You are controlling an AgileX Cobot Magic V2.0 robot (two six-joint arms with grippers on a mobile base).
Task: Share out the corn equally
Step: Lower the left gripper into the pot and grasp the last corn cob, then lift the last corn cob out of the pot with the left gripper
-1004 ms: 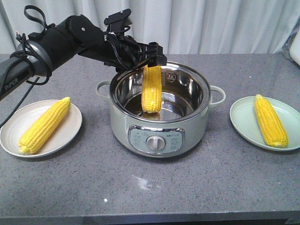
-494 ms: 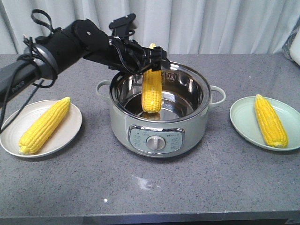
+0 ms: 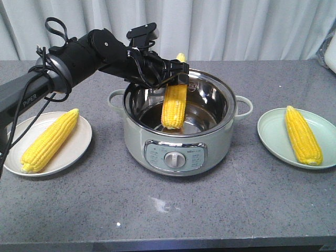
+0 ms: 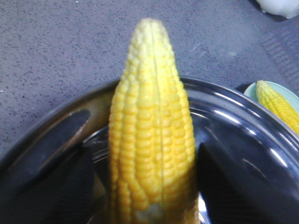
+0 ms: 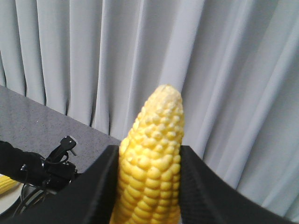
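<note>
My left gripper (image 3: 176, 79) is shut on a yellow corn cob (image 3: 174, 107), which hangs slightly tilted with its lower end inside the steel pot (image 3: 210, 147). In the left wrist view the same cob (image 4: 149, 130) stands between the black fingers (image 4: 51, 186) over the pot rim (image 4: 243, 116). My right gripper (image 5: 150, 186) appears only in the right wrist view, shut on another corn cob (image 5: 152, 172) held up before the curtain. One cob (image 3: 50, 140) lies on the cream left plate (image 3: 79, 149). Another cob (image 3: 303, 135) lies on the green right plate (image 3: 273, 136).
The pot is an electric cooker with side handles and a front dial (image 3: 172, 159), standing mid-table between the two plates. A grey curtain (image 3: 236, 26) hangs behind the table. The left arm's cables (image 3: 50, 58) loop above the left plate.
The left arm has come down and swung a little to the right. The cob in it has tilted, its top leaning right, with its lower end still inside the pot.
</note>
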